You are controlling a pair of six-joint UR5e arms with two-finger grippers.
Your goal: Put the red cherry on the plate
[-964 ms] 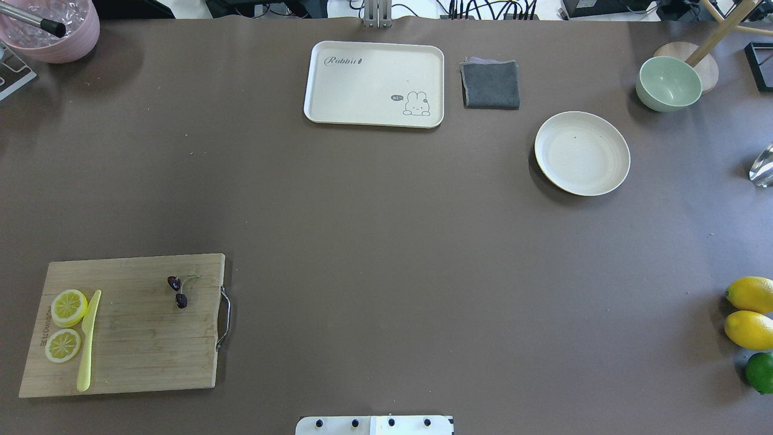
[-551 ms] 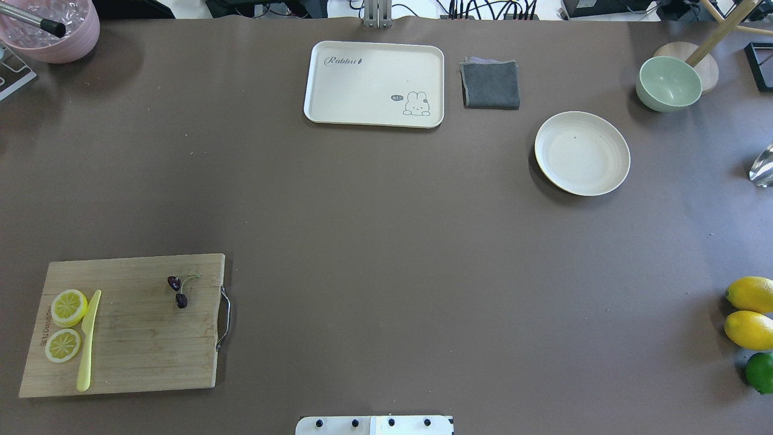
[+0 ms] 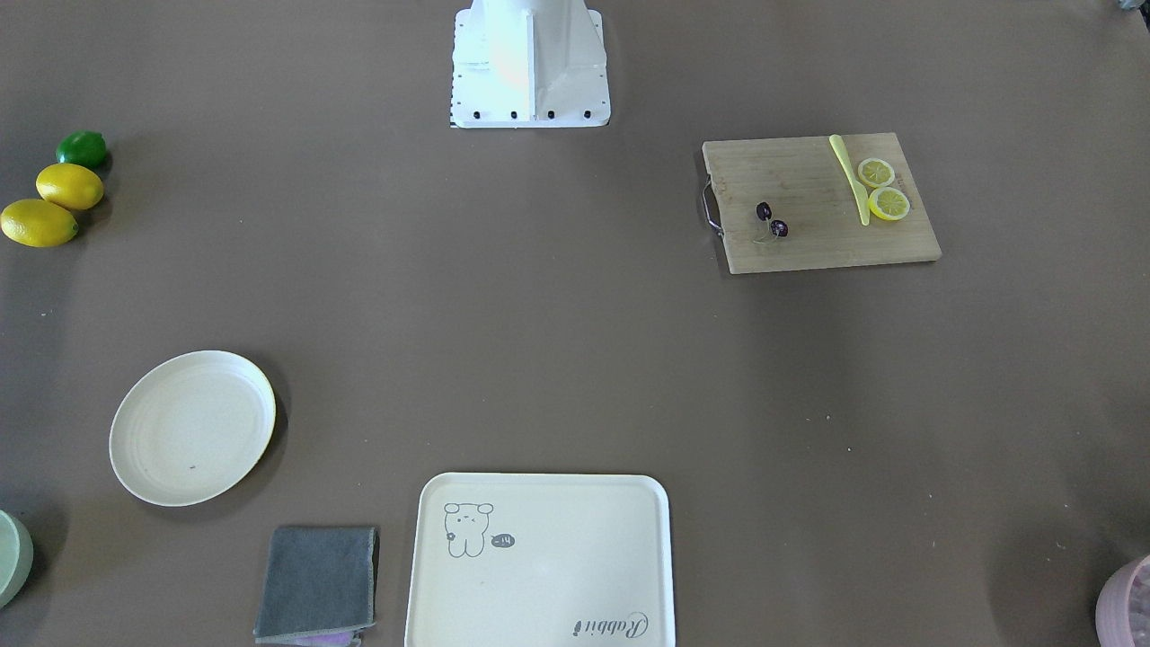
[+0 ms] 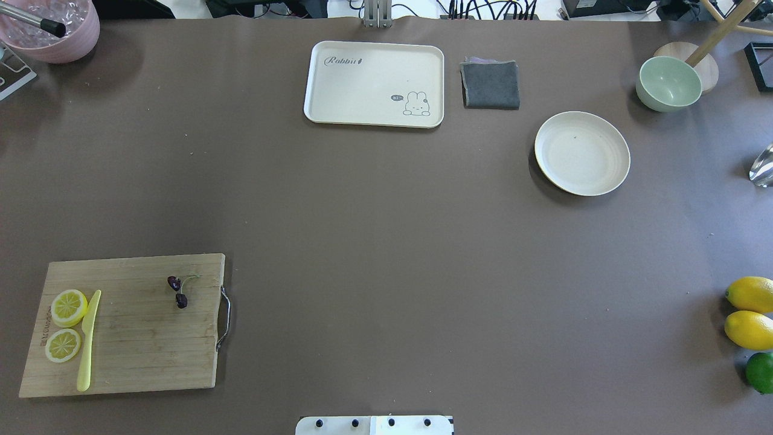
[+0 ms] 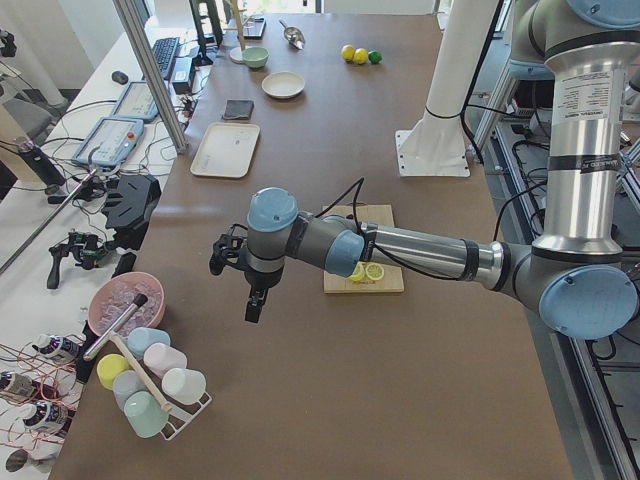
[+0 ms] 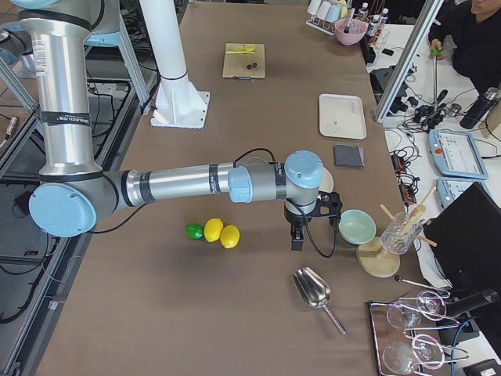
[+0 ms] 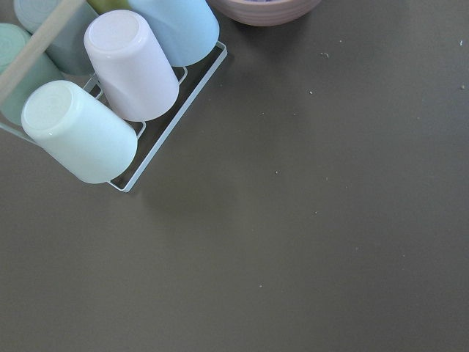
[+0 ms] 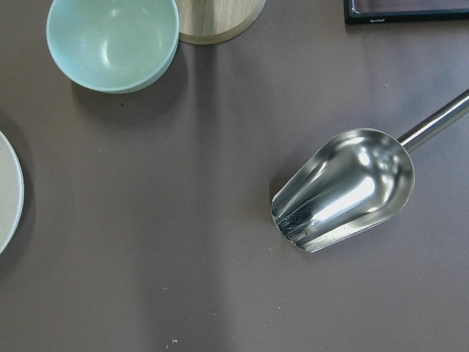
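Observation:
The red cherry is a pair of small dark fruits on thin stems, lying on the wooden cutting board near its metal handle; it also shows in the front-facing view. The cream plate sits empty at the far right, well away from the board. My left gripper hangs over the table's left end beside the cup rack. My right gripper hangs near the green bowl and lemons. I cannot tell whether either is open or shut. Neither gripper shows in the overhead view.
Two lemon slices and a yellow knife share the board. A cream tray and grey cloth lie at the back, a green bowl at the back right. Lemons and a lime and a metal scoop lie right.

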